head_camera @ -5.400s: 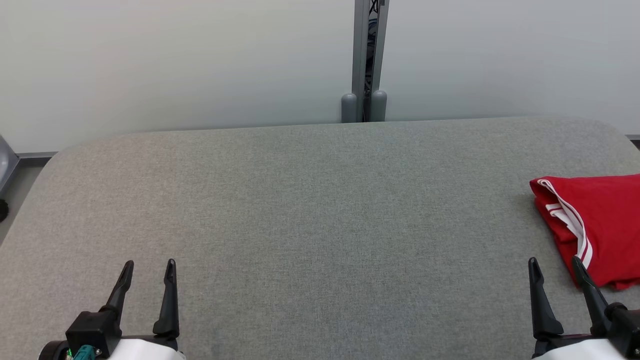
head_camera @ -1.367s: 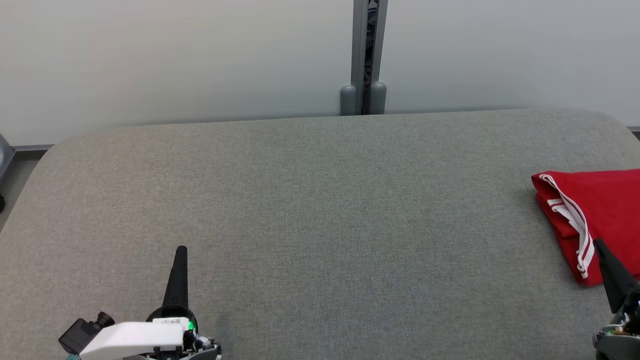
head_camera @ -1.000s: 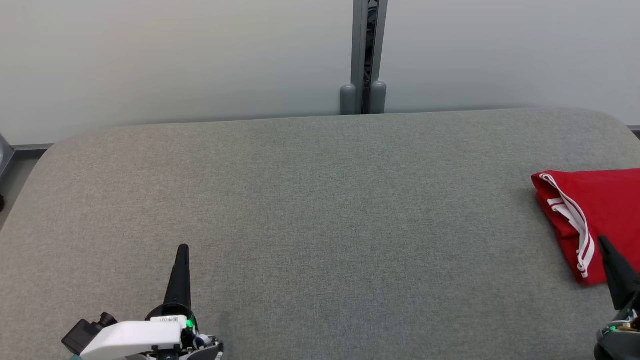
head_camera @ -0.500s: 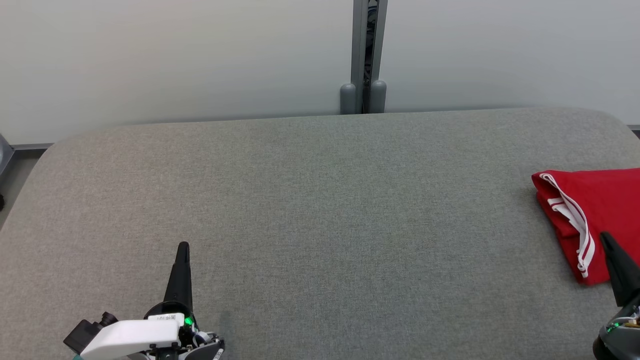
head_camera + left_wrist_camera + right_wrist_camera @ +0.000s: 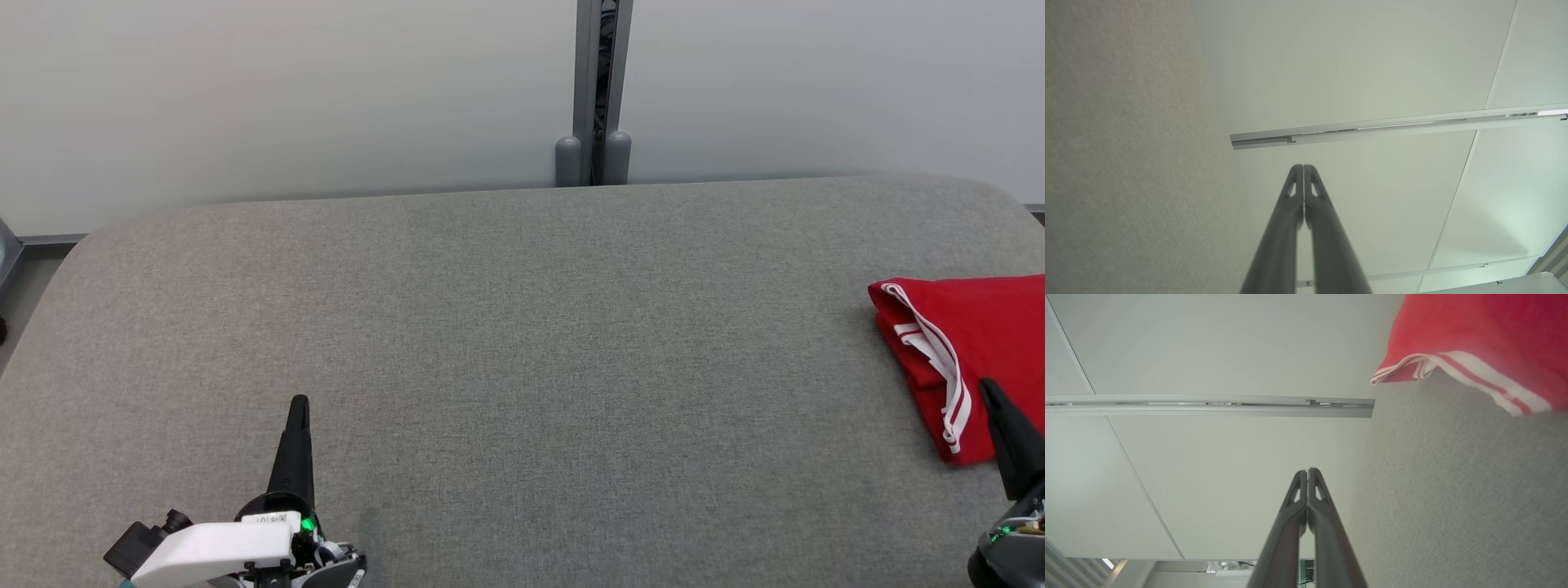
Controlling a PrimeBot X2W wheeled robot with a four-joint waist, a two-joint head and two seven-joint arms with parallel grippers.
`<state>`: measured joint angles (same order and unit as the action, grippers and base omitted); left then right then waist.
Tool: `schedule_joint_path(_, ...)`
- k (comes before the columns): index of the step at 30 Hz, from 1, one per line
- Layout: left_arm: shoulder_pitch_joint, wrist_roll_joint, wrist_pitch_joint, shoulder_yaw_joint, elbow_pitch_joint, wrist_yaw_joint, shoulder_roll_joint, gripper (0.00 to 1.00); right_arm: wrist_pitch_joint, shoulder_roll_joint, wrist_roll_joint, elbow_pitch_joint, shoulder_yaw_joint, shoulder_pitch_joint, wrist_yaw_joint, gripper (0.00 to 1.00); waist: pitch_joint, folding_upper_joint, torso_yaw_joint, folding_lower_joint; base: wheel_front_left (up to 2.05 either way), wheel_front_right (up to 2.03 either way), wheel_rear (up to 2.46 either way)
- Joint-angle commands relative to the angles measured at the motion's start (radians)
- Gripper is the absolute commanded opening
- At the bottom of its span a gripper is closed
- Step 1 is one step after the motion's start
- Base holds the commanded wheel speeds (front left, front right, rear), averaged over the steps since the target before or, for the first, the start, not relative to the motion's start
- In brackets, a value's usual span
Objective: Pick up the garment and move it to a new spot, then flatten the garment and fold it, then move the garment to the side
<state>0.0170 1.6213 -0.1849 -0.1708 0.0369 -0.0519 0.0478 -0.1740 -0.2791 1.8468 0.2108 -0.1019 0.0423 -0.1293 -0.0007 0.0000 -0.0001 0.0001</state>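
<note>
Clearly the garment [image 5: 988,327] lies folded at the worktop's [image 5: 522,327] right edge, its striped hem running near-to-far; the right gripper [image 5: 992,400], closed tip to tip and empty, points at its near corner, the nearer arm; the left gripper [image 5: 299,412], closed too, holding nothing, sits well apart front-left.

Found the garment [image 5: 980,327] on the table [image 5: 522,327], just ahead of the tip of the right gripper [image 5: 988,388]. Saw the left gripper [image 5: 299,404] over the same table, far left of the right gripper. Noted a wall [image 5: 286,98] beyond the 2.
</note>
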Motion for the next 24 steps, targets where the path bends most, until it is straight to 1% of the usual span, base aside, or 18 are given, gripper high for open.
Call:
schedule_joint_path(1,-0.013,0.002,0.004,0.005,-0.004,-0.006,0.002,0.0,0.006,-0.007,0.01,-0.002,0.0,0.006,-0.002,0.0,0.0,0.0,0.0,-0.0001,0.0,0.0,0.0)
schedule_joint_path(24,-0.013,0.002,0.004,0.005,-0.004,-0.006,0.002,0.0,0.016,-0.017,0.019,-0.006,0.011,0.002,-0.002,0.0,0.0,0.0,0.0,-0.0001,0.0,0.0,0.0)
